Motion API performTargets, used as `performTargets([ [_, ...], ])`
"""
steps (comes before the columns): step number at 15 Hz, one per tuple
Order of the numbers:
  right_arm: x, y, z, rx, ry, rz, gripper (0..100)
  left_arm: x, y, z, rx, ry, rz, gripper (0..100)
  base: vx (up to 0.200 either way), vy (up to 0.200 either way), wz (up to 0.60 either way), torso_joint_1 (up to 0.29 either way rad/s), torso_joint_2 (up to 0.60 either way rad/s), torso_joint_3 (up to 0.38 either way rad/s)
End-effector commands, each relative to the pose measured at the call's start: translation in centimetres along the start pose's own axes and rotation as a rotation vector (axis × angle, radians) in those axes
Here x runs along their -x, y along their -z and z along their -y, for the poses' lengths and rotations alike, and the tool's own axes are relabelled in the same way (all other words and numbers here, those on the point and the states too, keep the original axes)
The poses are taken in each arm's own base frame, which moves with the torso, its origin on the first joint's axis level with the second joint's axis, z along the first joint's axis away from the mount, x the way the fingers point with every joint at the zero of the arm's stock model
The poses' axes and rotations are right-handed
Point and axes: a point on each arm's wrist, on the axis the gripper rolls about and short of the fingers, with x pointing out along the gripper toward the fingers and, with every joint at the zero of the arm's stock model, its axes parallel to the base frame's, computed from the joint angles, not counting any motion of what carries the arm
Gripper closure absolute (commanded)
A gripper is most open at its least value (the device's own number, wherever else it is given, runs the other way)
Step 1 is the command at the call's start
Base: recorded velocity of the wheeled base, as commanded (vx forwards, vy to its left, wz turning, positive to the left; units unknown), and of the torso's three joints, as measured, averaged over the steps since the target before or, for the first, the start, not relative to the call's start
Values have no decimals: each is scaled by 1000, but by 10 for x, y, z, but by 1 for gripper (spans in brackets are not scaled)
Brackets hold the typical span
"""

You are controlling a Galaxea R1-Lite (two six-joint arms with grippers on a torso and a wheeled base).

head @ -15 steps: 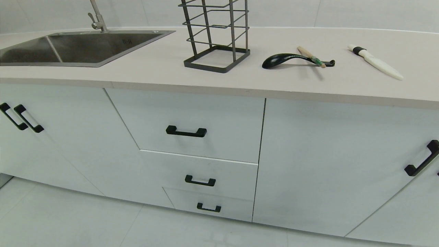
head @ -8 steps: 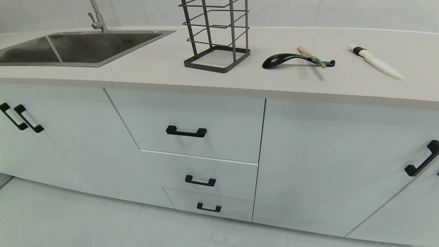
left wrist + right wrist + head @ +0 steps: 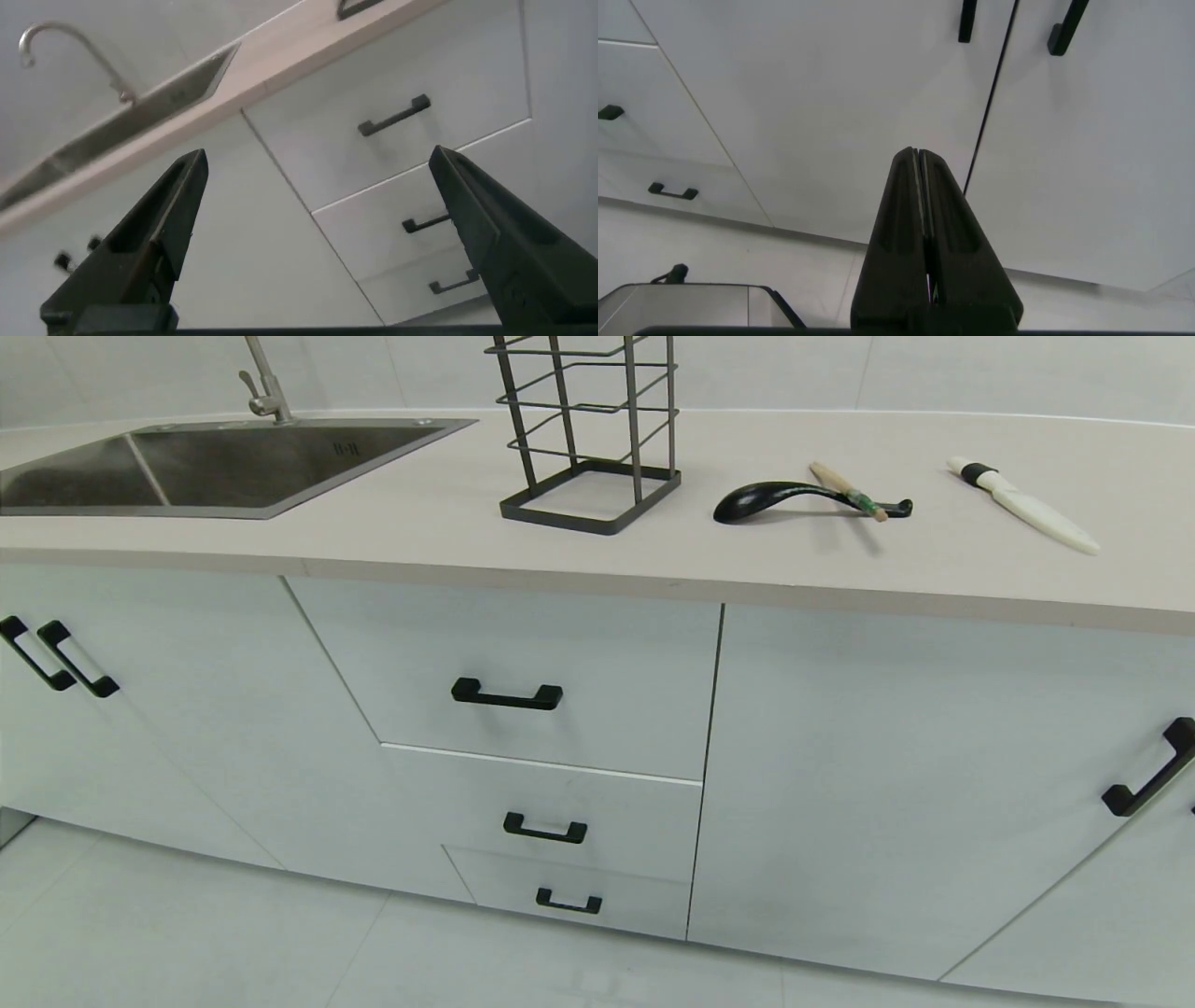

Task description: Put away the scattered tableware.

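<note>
I'm holding my left claw (image 3: 318, 159) wide open and my right claw (image 3: 918, 157) shut, both empty. The black spoon (image 3: 794, 497), wooden stick (image 3: 848, 492) and white knife (image 3: 1022, 507) are lying on the counter (image 3: 420, 537) beside the wire rack (image 3: 590, 429). Nothing looks stowed yet, so next I need to reach up for the spoon.

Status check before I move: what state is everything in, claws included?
Left claw: open, empty.
Right claw: shut, empty.
Wire rack: upright, empty.
Black spoon: lying on the counter.
Wooden stick: resting across the spoon's handle.
White knife: lying flat, apart from the others.
Drawers: all three shut.
</note>
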Motion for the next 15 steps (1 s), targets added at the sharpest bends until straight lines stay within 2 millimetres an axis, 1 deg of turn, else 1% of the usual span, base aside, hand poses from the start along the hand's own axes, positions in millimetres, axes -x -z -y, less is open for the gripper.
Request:
performTargets([
  [1,0,0,0,0,0,-1,100,-24,10,0,54,209,-34,0,0,0,0,0,0,0],
  [3,0,0,0,0,0,-1,100,-40,2,-9,41,241,-32,0,0,0,0,0,0,0],
  [4,0,0,0,0,0,-1,100,-54,1,-13,15,272,-44,0,0,0,0,0,0,0],
  [5,0,0,0,0,0,-1,100,-62,1,-15,-8,291,-50,0,0,0,0,0,0,0],
  [7,0,0,0,0,0,-1,100,-83,11,-17,-209,322,-96,0,0,0,0,0,0,0],
  [9,0,0,0,0,0,-1,100,-107,24,-19,-360,382,-145,0,0,0,0,0,0,0],
  [10,0,0,0,0,0,-1,100,-123,31,-18,-404,438,-161,0,0,0,0,0,0,0],
  [11,0,0,0,0,0,-1,100,-138,35,-12,-425,533,-164,0,0,0,0,0,0,0],
  [12,0,0,0,0,0,-1,100,-146,40,-4,-449,617,-169,0,0,0,0,0,0,0],
  [13,0,0,0,0,0,-1,100,-158,55,15,-503,793,-187,0,0,0,0,0,0,0],
  [14,0,0,0,0,0,-1,100,-159,64,25,-525,884,-207,0,0,0,0,0,0,0],
  [15,0,0,0,0,0,-1,100,-156,72,34,-541,962,-277,0,0,0,0,0,0,0],
])
